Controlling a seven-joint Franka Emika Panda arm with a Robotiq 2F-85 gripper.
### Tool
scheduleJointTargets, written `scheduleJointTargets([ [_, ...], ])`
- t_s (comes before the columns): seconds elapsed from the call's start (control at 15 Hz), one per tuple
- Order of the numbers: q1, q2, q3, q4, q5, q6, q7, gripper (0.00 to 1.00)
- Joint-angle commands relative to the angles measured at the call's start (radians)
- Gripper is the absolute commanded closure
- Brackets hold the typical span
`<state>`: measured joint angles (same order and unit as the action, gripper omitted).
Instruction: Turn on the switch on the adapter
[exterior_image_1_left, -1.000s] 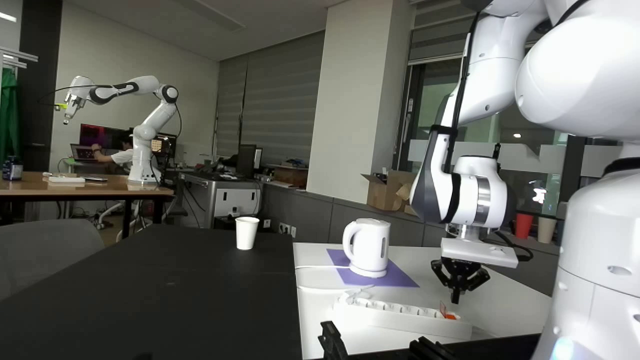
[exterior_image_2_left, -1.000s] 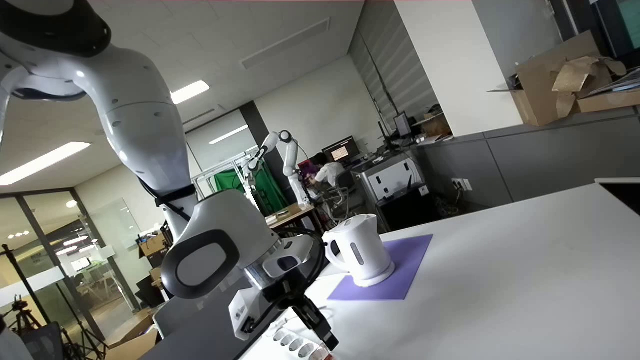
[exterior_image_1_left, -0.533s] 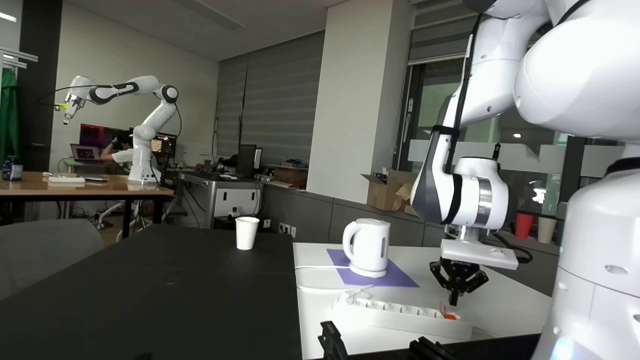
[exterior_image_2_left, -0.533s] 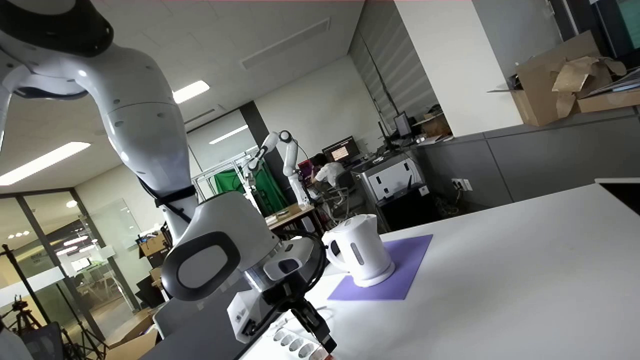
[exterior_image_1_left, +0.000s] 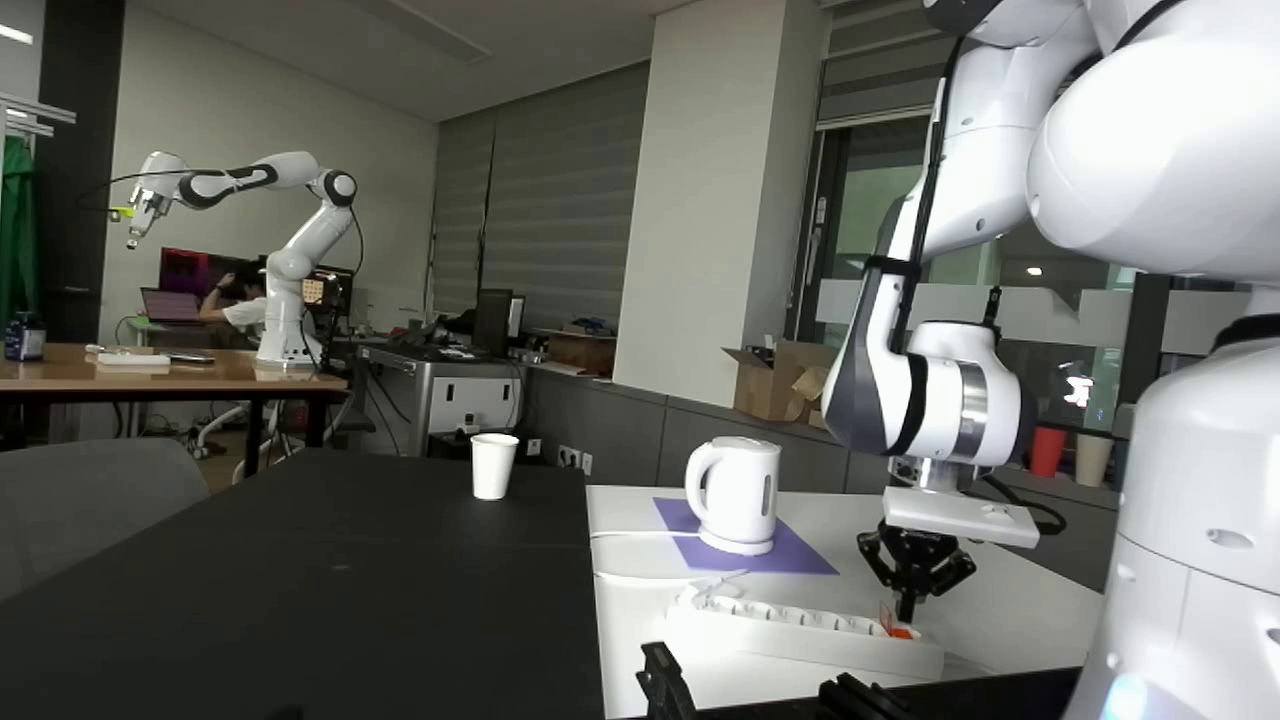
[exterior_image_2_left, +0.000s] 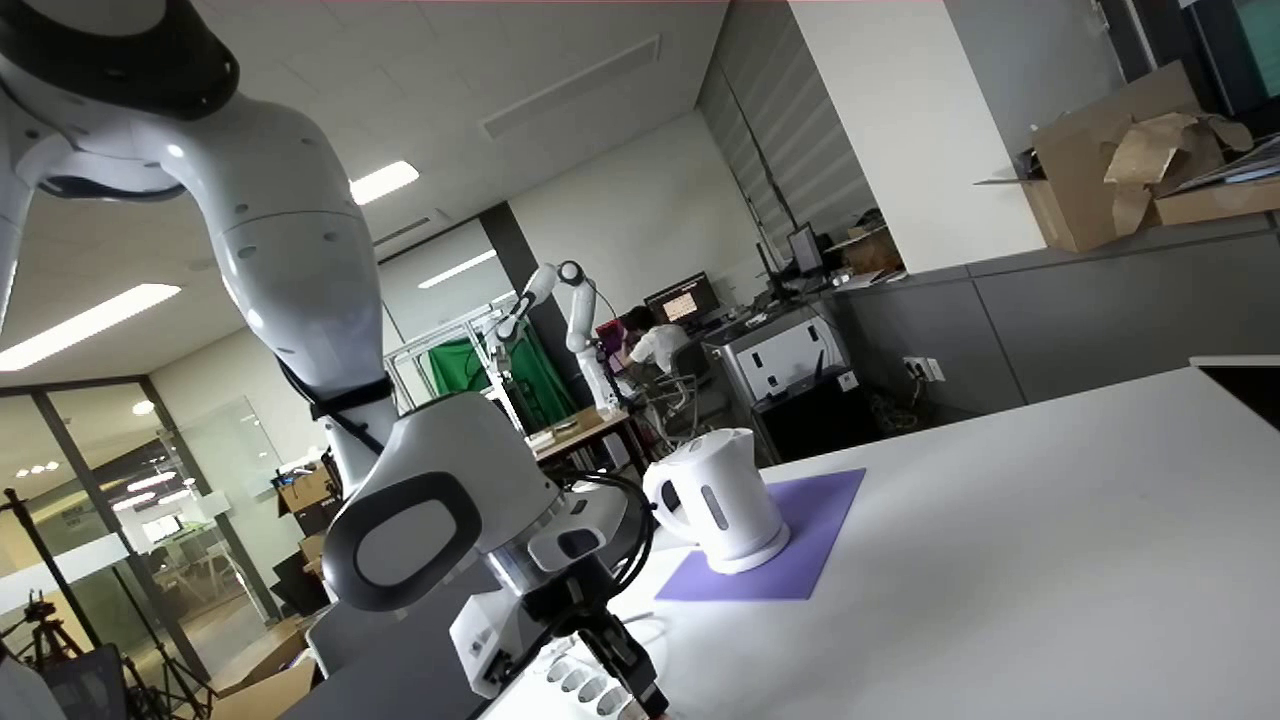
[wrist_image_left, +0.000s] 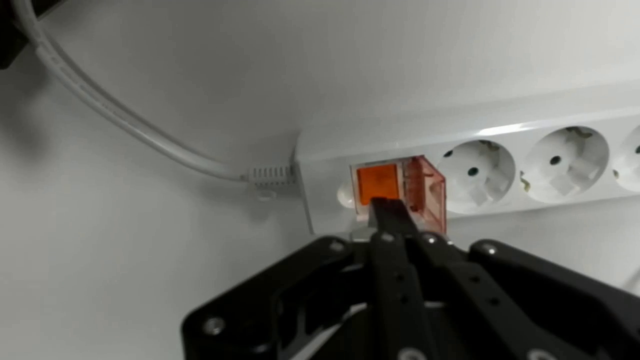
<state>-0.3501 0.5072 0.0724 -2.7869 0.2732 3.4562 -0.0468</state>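
Note:
The adapter, a long white power strip (wrist_image_left: 325, 175) with a row of sockets, lies on the white table; it shows in both exterior views (exterior_image_1_left: 800, 640) (exterior_image_2_left: 545, 700). Its red-orange switch (wrist_image_left: 378, 181) sits at the cable end, with a see-through reddish cover (wrist_image_left: 434, 195) hinged open beside it. The switch also shows in an exterior view (exterior_image_1_left: 900, 633). My gripper (wrist_image_left: 392, 207) is shut, with nothing between its fingertips. The fingertips overlap the switch's lower edge in the wrist view and are just above the strip's end in an exterior view (exterior_image_1_left: 906, 612). I cannot tell whether they touch it.
A white kettle (exterior_image_1_left: 740, 495) stands on a purple sheet (exterior_image_1_left: 800, 555) behind the strip. A white cable (wrist_image_left: 135, 130) leaves the strip's switch end. A black table (exterior_image_1_left: 340, 600) with a white paper cup (exterior_image_1_left: 493, 467) adjoins the white table.
My gripper has moved down toward the switch end of the strip, staying shut. The strip, its cover and the kettle have not moved.

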Motion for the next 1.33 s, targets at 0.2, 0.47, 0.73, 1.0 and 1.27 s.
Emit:
scheduleJointTargets([
  [0.2,-0.004,0.008,0.000,0.000,-0.012,0.000,-0.010,1.00],
  [0.47,0.004,0.013,-0.006,0.000,-0.009,0.000,-0.017,1.00],
  [0.73,0.004,0.015,-0.008,0.000,-0.011,0.000,-0.020,1.00],
  [1.0,0.036,0.015,-0.058,0.000,-0.087,-0.006,0.047,1.00],
  [1.27,0.042,0.024,-0.088,0.006,-0.161,-0.007,0.063,1.00],
])
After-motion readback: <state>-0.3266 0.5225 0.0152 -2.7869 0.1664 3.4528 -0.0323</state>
